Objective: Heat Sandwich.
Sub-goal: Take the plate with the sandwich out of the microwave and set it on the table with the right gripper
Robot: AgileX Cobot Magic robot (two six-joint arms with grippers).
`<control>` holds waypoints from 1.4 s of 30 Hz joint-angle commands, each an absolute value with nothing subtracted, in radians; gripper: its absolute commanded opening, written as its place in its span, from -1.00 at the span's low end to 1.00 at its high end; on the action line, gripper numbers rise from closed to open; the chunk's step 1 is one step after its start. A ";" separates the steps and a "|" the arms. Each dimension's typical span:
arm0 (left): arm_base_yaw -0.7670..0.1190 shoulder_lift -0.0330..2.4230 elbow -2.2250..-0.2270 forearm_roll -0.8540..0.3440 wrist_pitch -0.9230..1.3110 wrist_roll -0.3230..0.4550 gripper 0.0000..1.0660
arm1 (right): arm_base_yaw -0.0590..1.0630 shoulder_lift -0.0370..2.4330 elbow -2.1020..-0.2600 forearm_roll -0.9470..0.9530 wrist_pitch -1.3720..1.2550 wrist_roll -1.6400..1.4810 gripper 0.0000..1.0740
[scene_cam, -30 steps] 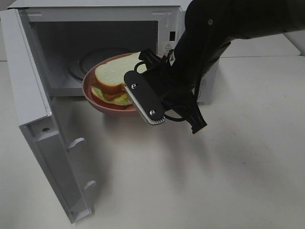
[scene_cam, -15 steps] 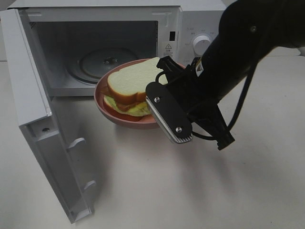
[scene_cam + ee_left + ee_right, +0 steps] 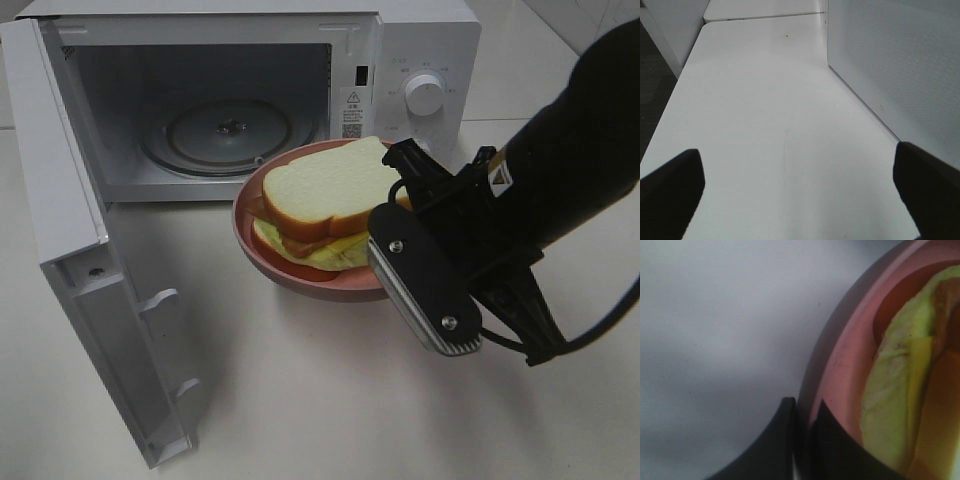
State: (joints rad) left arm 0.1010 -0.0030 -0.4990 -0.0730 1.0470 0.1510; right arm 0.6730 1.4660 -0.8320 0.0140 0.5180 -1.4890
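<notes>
The sandwich (image 3: 330, 200) of thick white bread with golden crust and yellow-green filling lies on a round pink plate (image 3: 300, 277), in front of the open white microwave (image 3: 420, 40), at about 5 o'clock from its glass turntable (image 3: 225, 135). The right gripper (image 3: 802, 440) has its jaws clamped on the plate's rim at the 3 o'clock edge. The hinged door (image 3: 90, 290) stands wide at 9 o'clock. The left gripper (image 3: 800, 190) holds its jaws apart over bare white worktop (image 3: 765, 125) beside the microwave's perforated wall.
</notes>
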 commanded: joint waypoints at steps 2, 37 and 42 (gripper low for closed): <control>0.105 -0.025 -0.496 -0.075 1.038 0.148 0.83 | 0.677 1.368 -0.772 0.010 0.487 -1.459 -1.00; 0.105 -0.025 -0.496 -0.075 1.038 0.148 0.83 | 0.677 1.107 -0.604 -0.281 0.558 -1.012 -1.00; 0.105 -0.025 -0.496 -0.075 1.038 0.148 0.83 | 0.677 1.107 -0.604 -0.343 0.562 -0.853 -1.00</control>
State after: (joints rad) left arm 0.1010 -0.0030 -0.4990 -0.0730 1.0470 0.1510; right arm 0.6730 1.1210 -0.6040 -0.3040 0.5800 -0.9100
